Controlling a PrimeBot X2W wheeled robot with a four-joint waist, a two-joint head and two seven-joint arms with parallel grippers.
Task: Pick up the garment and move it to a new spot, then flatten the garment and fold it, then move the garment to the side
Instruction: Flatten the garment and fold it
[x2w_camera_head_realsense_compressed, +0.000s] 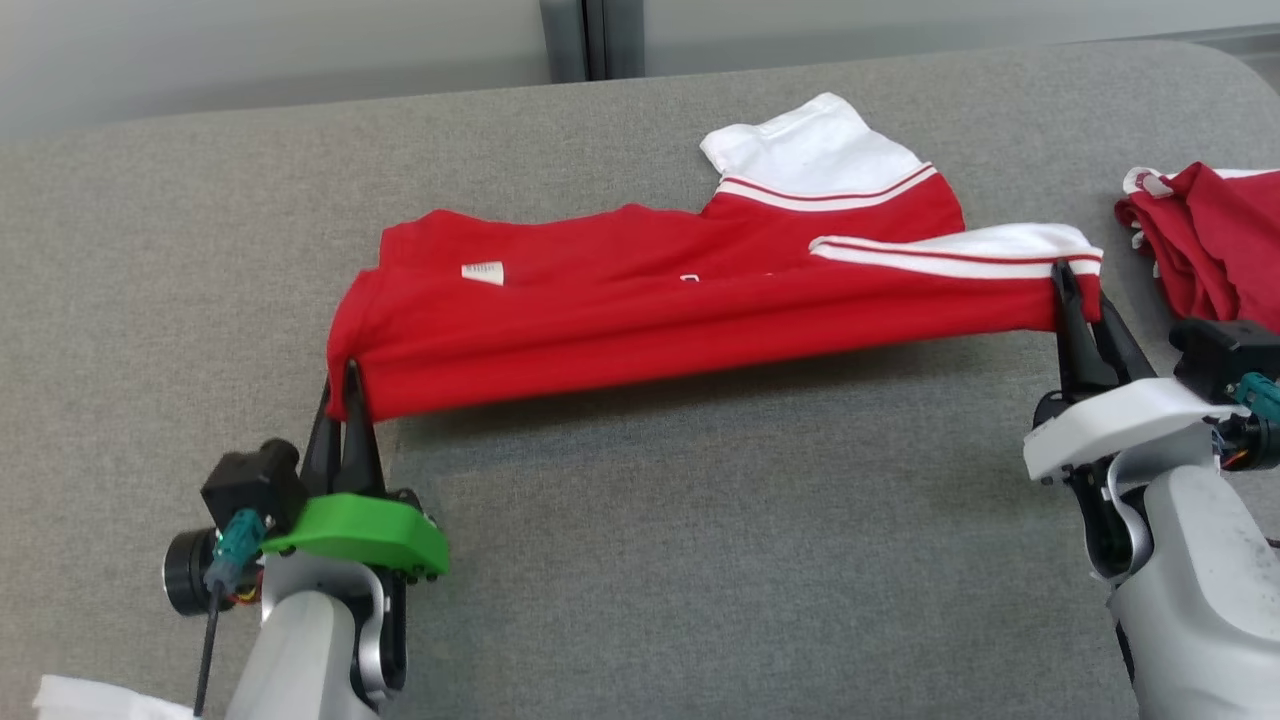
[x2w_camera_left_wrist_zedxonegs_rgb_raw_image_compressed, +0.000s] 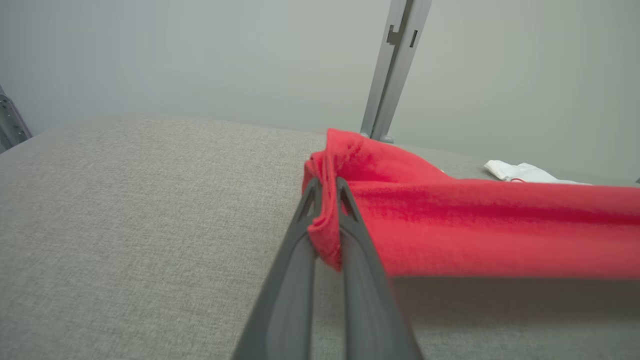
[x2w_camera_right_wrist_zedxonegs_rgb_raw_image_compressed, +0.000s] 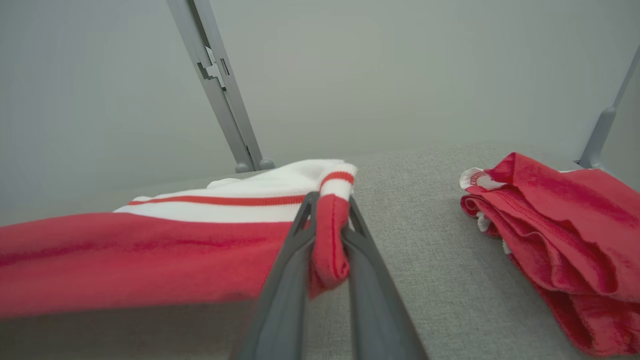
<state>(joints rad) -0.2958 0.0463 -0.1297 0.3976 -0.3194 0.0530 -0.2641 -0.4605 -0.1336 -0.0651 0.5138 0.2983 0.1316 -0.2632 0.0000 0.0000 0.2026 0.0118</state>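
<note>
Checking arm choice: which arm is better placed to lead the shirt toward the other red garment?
Right, likely: right gripper pinches the shirt at its sleeve end, nearest that garment.

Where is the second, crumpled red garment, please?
Head view: the crumpled garment lies far right on the grey surface, beside the right gripper.

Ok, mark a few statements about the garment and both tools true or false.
The left tool is shut on a corner of the red garment. True.
The right tool hangs open, clear of the cloth. False: it grips the white-striped end.
A second garment lies to the right on the grey surface. True.
The held garment's near edge lies flat. False: it is stretched between the tools, raised, with shadow beneath.
</note>
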